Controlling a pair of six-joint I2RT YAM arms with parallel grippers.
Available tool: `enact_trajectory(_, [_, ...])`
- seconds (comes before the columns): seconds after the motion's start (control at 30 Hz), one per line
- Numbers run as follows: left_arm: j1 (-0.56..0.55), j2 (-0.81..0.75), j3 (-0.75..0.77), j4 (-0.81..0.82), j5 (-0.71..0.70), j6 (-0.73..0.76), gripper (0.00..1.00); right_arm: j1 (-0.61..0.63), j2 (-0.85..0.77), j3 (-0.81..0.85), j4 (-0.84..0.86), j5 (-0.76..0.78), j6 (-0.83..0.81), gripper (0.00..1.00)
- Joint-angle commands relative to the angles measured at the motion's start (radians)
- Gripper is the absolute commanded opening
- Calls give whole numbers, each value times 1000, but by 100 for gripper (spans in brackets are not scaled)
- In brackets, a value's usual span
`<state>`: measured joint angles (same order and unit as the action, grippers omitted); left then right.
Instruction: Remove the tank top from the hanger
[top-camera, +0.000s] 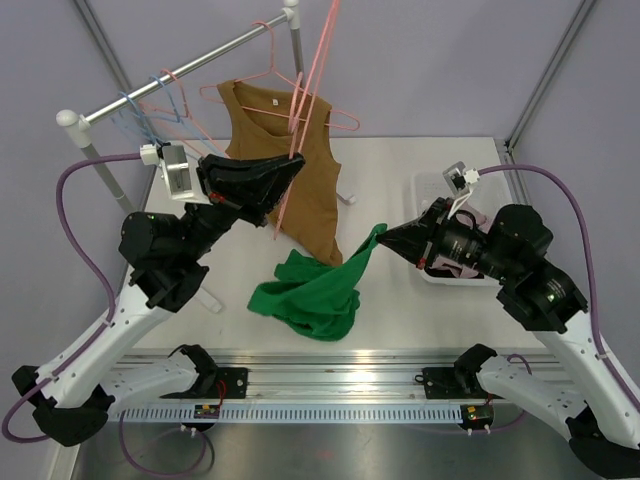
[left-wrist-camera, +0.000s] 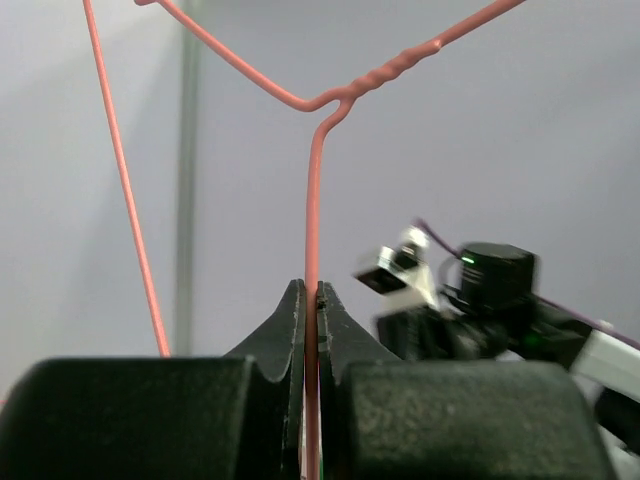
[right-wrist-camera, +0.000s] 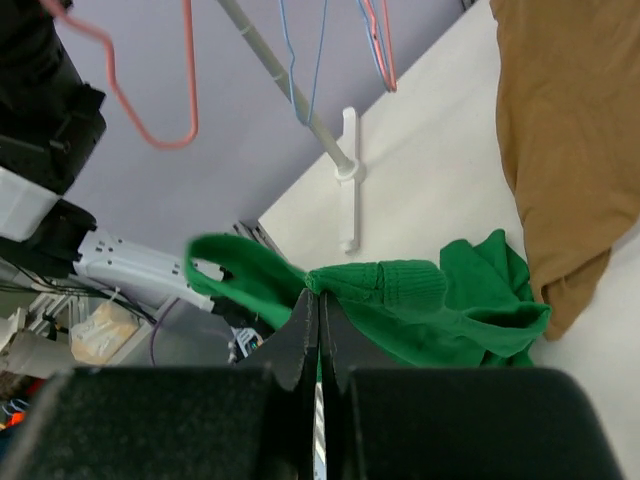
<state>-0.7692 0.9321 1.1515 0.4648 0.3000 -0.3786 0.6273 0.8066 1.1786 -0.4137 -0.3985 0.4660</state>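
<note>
The left claw (left-wrist-camera: 311, 300) is clamped shut on the thin wire of a bare pink hanger (left-wrist-camera: 313, 190). It holds the hanger up off the bench, seemingly to steady the frame while the cloth is drawn away.

The right claw (right-wrist-camera: 318, 305) is pinched shut on a strap of the green tank top (right-wrist-camera: 450, 310), lifting that edge toward 2 o'clock. The rest lies crumpled on the white bench (top-camera: 400, 165), at 6 o'clock from the held hanger. As far as shows, it is not threaded on the hanger, so it looks free.

At 12 o'clock a brown tank top (top-camera: 300, 195) hangs on a second pink hanger (top-camera: 350, 121) from the rail (top-camera: 170, 78).

There are two claws and two tank tops. Besides these two hangers, the rail carries a few blue and pink ones, too tangled to count. One white basket (top-camera: 430, 185) sits at 3 o'clock.
</note>
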Motion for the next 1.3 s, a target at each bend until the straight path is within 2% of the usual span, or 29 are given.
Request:
enact_trajectory(0.0, [-18,30,70,67,-209,200,0,-5,-35,84,-129,-1,-42,0])
enact_trajectory(0.1, [-48,33,27,124,-338,256,0,-5,-37,96,-136,10,-50,0])
enact_trajectory(0.23, [-94,53,86,-61,-528,231,0,-5,-9,99,-197,143,-96,0])
enact_trajectory(0.33, [-154,44,53,-61,-712,233,0,-5,29,72,-217,240,-112,2])
enact_trajectory(0.37, [-168,37,39,-63,-754,227,0,-5,43,52,-217,234,-112,30])
enact_trajectory(0.4, [-197,31,33,-78,-847,216,0,-5,55,44,-223,227,-112,45])
enact_trajectory(0.47, [-225,27,17,-72,-896,207,0,-5,84,20,-224,227,-110,57])
enact_trajectory(0.5, [-240,30,1,-61,-939,204,0,-5,89,9,-215,236,-110,83])
enact_trajectory(0.53, [-264,33,-6,-52,-947,205,0,-5,92,0,-211,248,-109,98])
enact_trajectory(0.67, [-309,42,-56,6,-1015,187,0,-5,105,-14,-215,312,-118,99])
enact_trajectory(0.77, [-315,43,-96,29,-1096,118,0,-5,108,-22,-218,322,-125,99])
enact_trajectory(0.93, [-315,111,-55,-35,-1180,72,0,-5,92,-37,-211,323,-125,100])
enact_trajectory(1.03, [-305,163,2,-100,-1298,15,0,-5,85,-40,-205,326,-124,100])
enact_trajectory(1.1, [-260,175,14,-162,-1306,-83,0,-5,83,-40,-198,322,-122,99])
enact_trajectory(1.13, [-237,180,28,-216,-1302,-206,0,-5,85,-40,-197,319,-121,99])
enact_trajectory(1.2, [-153,191,69,-354,-1262,-333,0,-5,89,-39,-192,319,-121,100])
enact_trajectory(1.23, [-125,194,71,-363,-1236,-400,0,-5,91,-37,-194,317,-121,99])
enact_trajectory(1.27, [-104,195,70,-351,-1207,-402,0,-6,94,-34,-192,316,-121,99])
